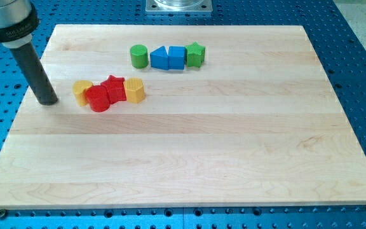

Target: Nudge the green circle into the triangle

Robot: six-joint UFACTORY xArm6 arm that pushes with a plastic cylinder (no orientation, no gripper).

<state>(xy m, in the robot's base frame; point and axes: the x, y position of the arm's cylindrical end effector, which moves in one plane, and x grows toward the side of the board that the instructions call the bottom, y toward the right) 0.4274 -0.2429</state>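
No jaws on this rig, so nothing is open, closed or held, just a dark rod. My tip [47, 101] sits on the bench [189, 152] at the far left, just left of the yellow block [82, 91], not touching it. That one bunches up with a red cylinder [98, 99], red star [114, 88] and yellow hexagon-ish block [135, 90]. Further back, the green circle [138, 56] is right beside the blue triangle [159, 58], then a blue cube [177, 57] and green star [196, 54].
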